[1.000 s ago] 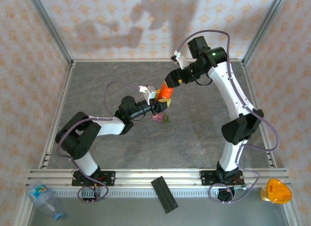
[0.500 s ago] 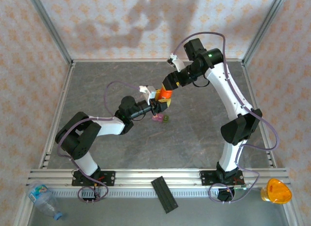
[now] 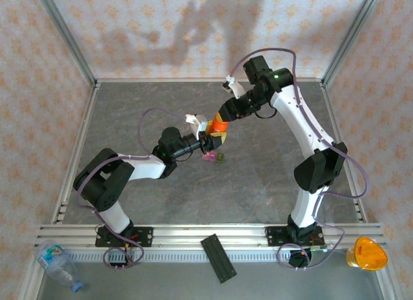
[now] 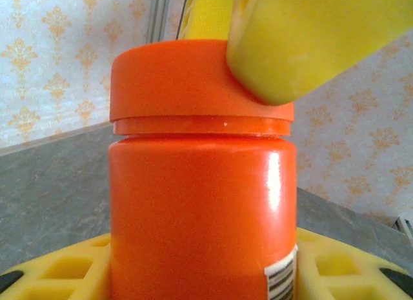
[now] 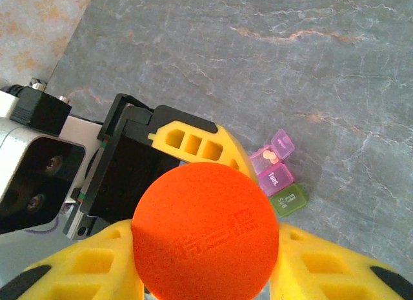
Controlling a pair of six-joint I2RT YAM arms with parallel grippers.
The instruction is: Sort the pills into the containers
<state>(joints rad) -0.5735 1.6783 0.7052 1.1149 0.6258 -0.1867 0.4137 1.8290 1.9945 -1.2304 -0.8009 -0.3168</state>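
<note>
— Where's the left pincer [image 3: 213, 140]?

— Out over the middle of the grey table [image 3: 271, 177], clenched on the body of the orange pill bottle [image 4: 200, 216]. From its own wrist camera the bottle stands upright between its two yellow fingers [image 4: 322, 245], with a printed label at the bottle's lower right.

— And the right pincer [image 3: 226, 116]?

— It reaches in from the far side onto the same bottle and grasps the orange cap [image 5: 205, 229]. From its wrist camera the cap sits gripped between its two yellow fingers. From the left wrist, one of those fingers presses against the cap's upper right edge.

— The containers [image 5: 277, 174]?

— On the table just beside the left pincer, on its near side in the overhead view, touching neither pincer. They form a small joined cluster of translucent pink boxes [image 5: 276, 179] with one green box [image 5: 288, 200] at the end. One pink lid is tipped up, and what look like pale pills [image 5: 268, 156] show inside.

— Has the cap come loose?

— I can't tell.
</note>
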